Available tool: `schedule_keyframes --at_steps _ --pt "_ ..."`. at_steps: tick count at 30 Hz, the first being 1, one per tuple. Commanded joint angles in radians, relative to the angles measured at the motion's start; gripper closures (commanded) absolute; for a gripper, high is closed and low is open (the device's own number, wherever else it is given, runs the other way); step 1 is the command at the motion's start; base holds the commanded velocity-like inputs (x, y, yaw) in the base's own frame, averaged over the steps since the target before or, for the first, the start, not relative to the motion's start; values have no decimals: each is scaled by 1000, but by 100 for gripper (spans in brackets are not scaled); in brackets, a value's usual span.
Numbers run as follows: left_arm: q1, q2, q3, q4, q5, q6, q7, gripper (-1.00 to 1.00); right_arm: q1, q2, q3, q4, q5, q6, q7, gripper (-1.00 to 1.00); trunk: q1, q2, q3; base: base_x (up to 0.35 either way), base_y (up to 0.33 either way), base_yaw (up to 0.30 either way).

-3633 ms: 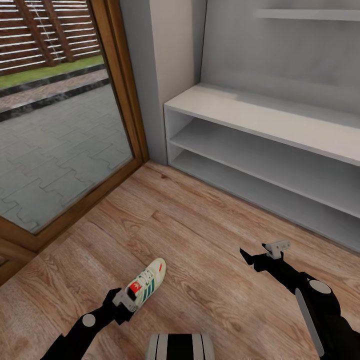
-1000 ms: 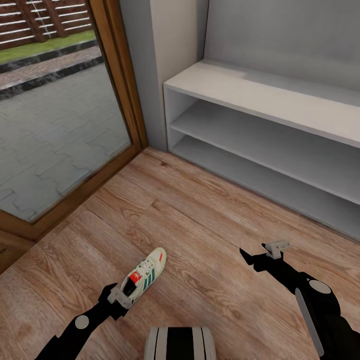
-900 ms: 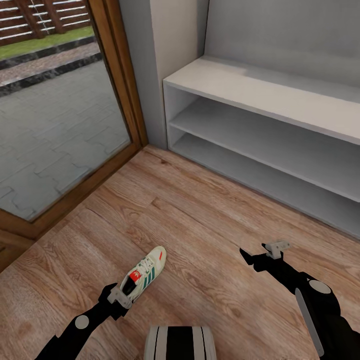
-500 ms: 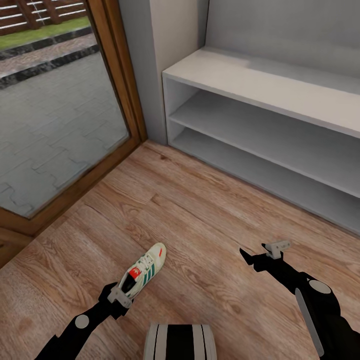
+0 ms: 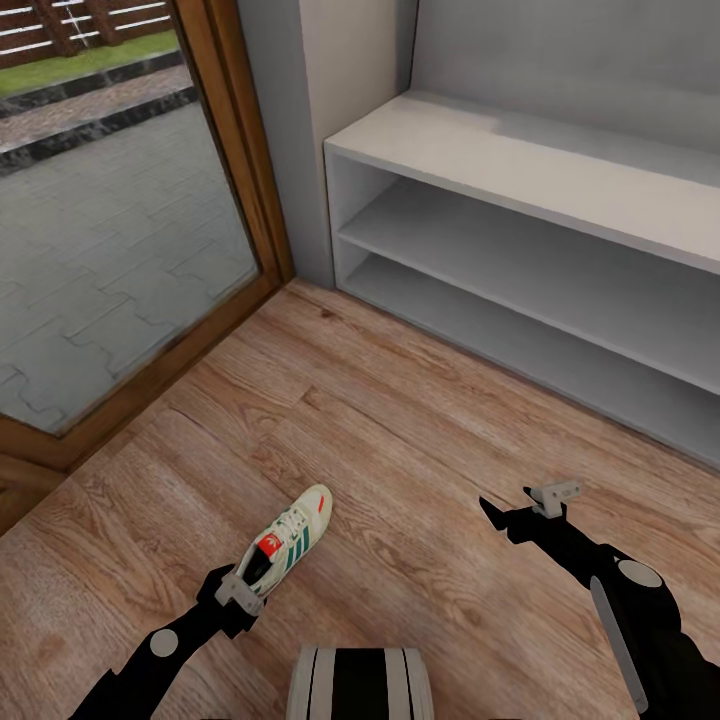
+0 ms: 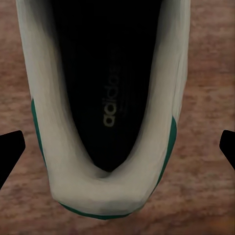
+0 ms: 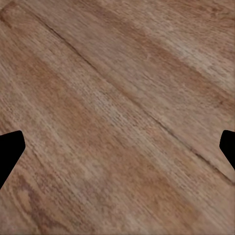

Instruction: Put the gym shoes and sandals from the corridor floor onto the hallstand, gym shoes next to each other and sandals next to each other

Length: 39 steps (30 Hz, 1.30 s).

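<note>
Head view. One gym shoe (image 5: 290, 545): cream-white, green side stripes, red-orange tongue patch, white laces. It lies on the corridor floor (image 5: 400, 450), toe pointing up and to the right toward the rack, heel at the left hand (image 5: 238, 590). The left hand sits right at the heel; whether it touches the shoe cannot be told from here. The right hand (image 5: 520, 508) hangs over bare planks, well apart from the shoe, nothing between its fingers. The hallstand (image 5: 560, 190): pale grey-white, flat top, two low open shelf bays, standing against the far wall to the right. A glass door (image 5: 110, 220) with a wood frame (image 5: 235, 150) is at the left, with paving and grass beyond it.

Left wrist view. The heel and dark opening of the gym shoe (image 6: 105, 191) lie between the two black fingertips (image 6: 10, 152). The fingers stand wide apart, one on each side of the heel, with a gap to the shoe on both sides; nothing is gripped.

Right wrist view. Wood-plank floor (image 7: 117, 112) with visible grain. The two black fingertips (image 7: 10, 152) stand at opposite edges, spread wide, holding nothing.
</note>
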Motion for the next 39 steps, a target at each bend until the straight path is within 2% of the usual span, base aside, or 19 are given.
schedule_keyframes --at_steps 1,17,39 --pt "0 0 -1 0 -8 -5 1 -100 0 0 -1 -1 1 6 5 -100 0 0 -1 0 0 0" --pt "0 0 0 -3 -8 -1 1 -100 0 0 -2 -1 1 6 5 -100 0 0 -9 0 0 66" --pt "0 -1 -1 -2 -8 -1 1 -100 0 0 -2 -2 0 6 5 -100 0 0 -11 18 14 6"
